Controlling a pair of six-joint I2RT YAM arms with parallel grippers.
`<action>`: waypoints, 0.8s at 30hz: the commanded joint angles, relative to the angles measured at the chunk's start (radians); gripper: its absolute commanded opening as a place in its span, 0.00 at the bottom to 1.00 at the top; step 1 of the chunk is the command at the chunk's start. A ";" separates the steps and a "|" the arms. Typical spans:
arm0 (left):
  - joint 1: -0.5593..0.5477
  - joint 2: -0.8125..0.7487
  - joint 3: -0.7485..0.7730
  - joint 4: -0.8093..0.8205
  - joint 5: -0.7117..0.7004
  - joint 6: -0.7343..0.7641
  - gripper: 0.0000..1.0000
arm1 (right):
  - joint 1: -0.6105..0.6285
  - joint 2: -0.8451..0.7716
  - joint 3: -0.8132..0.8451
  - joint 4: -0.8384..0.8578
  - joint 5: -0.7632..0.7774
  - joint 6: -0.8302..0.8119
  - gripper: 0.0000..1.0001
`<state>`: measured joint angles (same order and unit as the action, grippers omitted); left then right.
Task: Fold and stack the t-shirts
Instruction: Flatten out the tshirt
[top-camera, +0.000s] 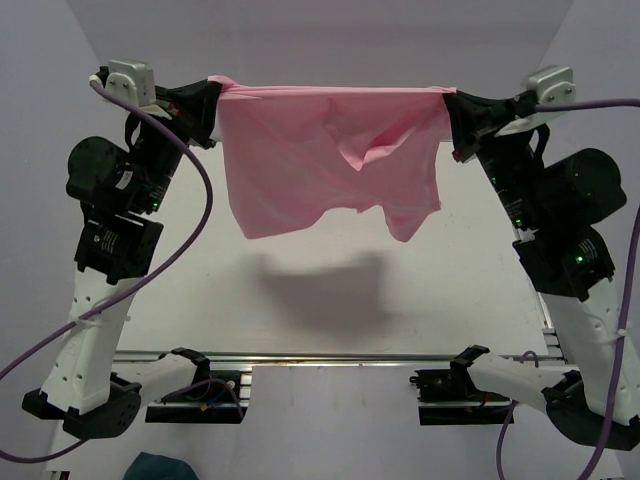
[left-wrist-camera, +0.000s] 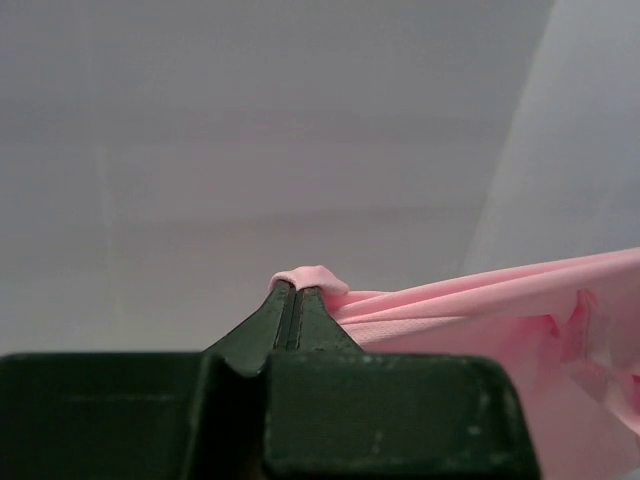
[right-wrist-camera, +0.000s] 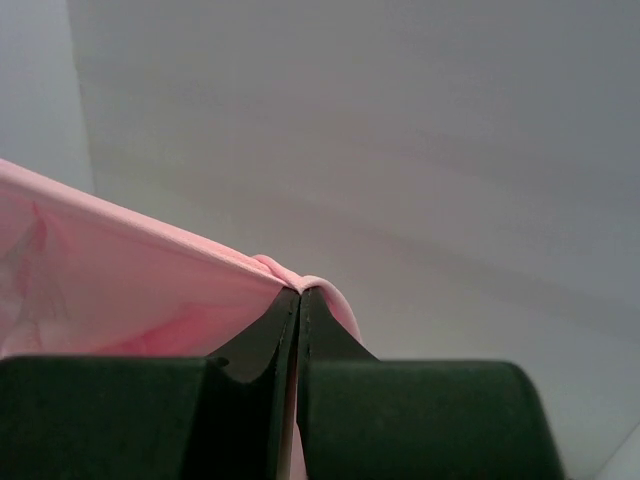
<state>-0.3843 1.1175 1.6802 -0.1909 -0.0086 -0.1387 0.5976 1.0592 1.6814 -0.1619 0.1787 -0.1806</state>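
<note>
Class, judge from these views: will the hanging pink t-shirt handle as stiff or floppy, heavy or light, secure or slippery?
Probably floppy: the pink t-shirt sags and folds below its taut top edge. Likely light: two small pinches hold it. It may slip: only a nub passes the shut jaws.

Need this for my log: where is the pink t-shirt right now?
In the top view the pink t-shirt hangs above the table, stretched between the left gripper and right gripper.

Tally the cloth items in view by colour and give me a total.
pink t-shirt: 1
dark teal cloth: 1
Total: 2
</note>
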 joint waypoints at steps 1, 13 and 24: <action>0.045 -0.036 0.030 0.002 -0.113 0.070 0.00 | -0.053 -0.059 0.041 0.090 0.151 -0.065 0.00; 0.055 0.229 -0.013 -0.008 -0.142 0.021 0.00 | -0.061 0.116 -0.252 0.401 0.508 -0.092 0.00; 0.064 0.895 0.096 -0.004 -0.116 -0.064 0.00 | -0.225 0.775 -0.121 0.231 0.416 0.164 0.00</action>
<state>-0.3370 1.9438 1.7084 -0.1619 -0.1032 -0.1814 0.4473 1.7275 1.4307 0.1074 0.6090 -0.1108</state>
